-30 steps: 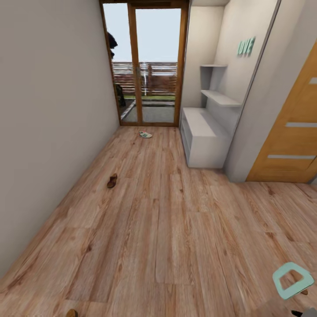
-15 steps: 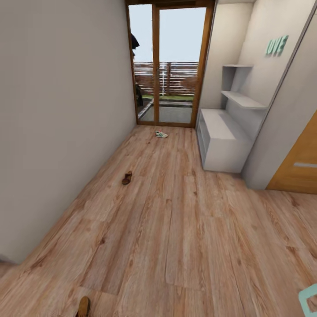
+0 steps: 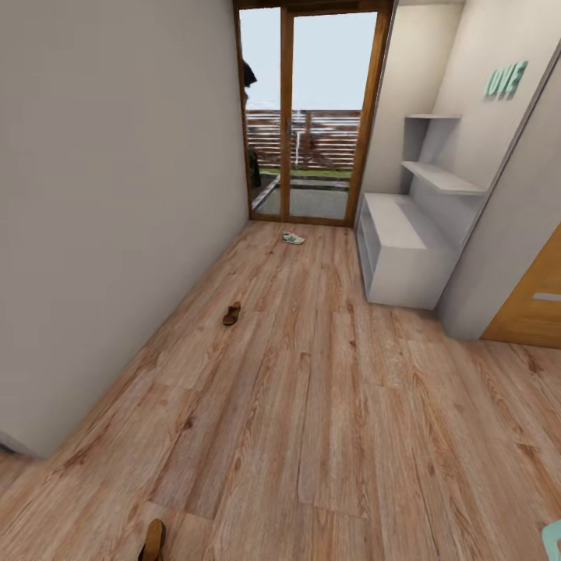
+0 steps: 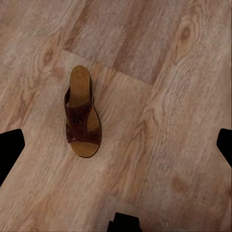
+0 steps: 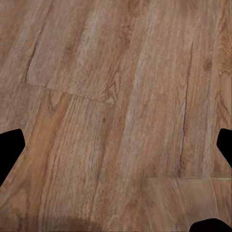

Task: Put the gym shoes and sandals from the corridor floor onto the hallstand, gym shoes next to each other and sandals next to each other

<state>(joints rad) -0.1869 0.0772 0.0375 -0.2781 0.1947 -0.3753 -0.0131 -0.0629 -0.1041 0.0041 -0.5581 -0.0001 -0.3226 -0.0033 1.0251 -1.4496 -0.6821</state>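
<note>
Brown leather sandal (image 4: pixel 82 113) | grained plank floor (image 4: pixel 164 125) | both grippers apparently spread wide, empty

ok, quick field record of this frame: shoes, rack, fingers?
near sandal: flat on corridor floor, under left wrist camera; at head view's bottom edge
far sandal: on floor, by left wall
gym shoe: on floor near glass door
hallstand: right side, top bare
left fingers: spread, empty
right fingers: spread, empty, over bare floor
</note>
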